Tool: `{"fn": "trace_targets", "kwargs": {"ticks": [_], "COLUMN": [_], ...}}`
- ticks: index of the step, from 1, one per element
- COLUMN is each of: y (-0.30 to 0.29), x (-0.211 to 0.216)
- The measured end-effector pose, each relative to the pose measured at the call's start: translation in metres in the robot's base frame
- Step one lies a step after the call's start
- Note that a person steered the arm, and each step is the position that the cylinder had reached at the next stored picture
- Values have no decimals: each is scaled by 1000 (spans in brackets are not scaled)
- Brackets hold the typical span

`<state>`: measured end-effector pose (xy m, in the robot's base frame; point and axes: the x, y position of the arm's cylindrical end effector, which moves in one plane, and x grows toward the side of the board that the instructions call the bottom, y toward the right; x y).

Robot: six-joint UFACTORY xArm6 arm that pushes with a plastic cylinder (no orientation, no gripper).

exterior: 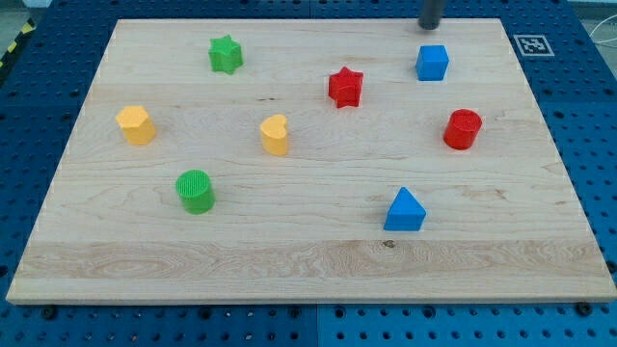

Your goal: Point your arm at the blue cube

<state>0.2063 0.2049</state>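
The blue cube (432, 62) sits on the wooden board (308, 260) near the view's top right. My tip (430, 25) is at the board's top edge, just above the blue cube with a small gap between them, not touching it. The rod runs out of the view's top.
A red star (345, 87) lies left of the blue cube and a red cylinder (463, 128) below it. A blue triangle (405, 210), a green star (226, 54), a green cylinder (196, 190), a yellow hexagon block (136, 124) and a yellow heart-like block (276, 134) are spread over the board.
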Motion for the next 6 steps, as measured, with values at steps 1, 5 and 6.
{"fn": "trace_targets", "kwargs": {"ticks": [1, 5, 6], "y": [44, 29, 12], "x": [10, 112, 98]}}
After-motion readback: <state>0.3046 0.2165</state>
